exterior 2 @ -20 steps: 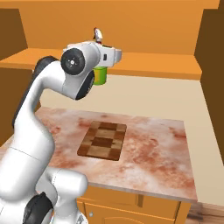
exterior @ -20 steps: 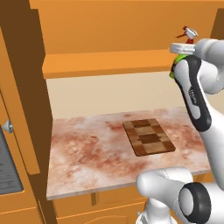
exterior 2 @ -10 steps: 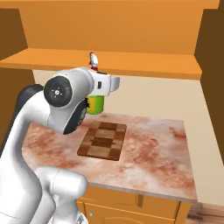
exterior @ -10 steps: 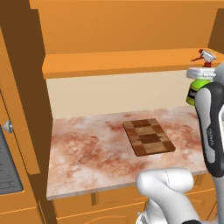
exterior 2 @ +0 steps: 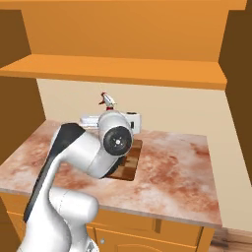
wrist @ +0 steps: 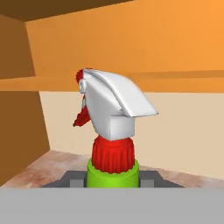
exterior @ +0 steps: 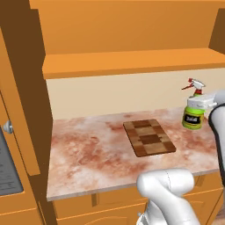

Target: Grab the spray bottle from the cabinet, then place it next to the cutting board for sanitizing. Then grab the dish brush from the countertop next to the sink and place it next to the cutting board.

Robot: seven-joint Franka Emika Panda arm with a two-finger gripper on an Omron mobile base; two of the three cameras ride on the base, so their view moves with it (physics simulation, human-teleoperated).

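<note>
Spray bottle (exterior: 194, 116): upright at the right edge of the left base view, low over the countertop (exterior: 96, 151); whether its base touches the marble cannot be told.
Gripper (wrist: 113, 179): jaws partly closed on the bottle's green neck just under the red collar, a grip that keeps the trigger head clear and the bottle vertical (hand view, bottom centre).
Cutting board (exterior: 149, 137): centre of the left base view, with bare marble between it and the bottle, so the bottle is beside it, not on it.
Cabinet shelf (exterior: 132, 61): across the upper frame.
Step, as I judge: setting the bottle down; release not yet made.
</note>
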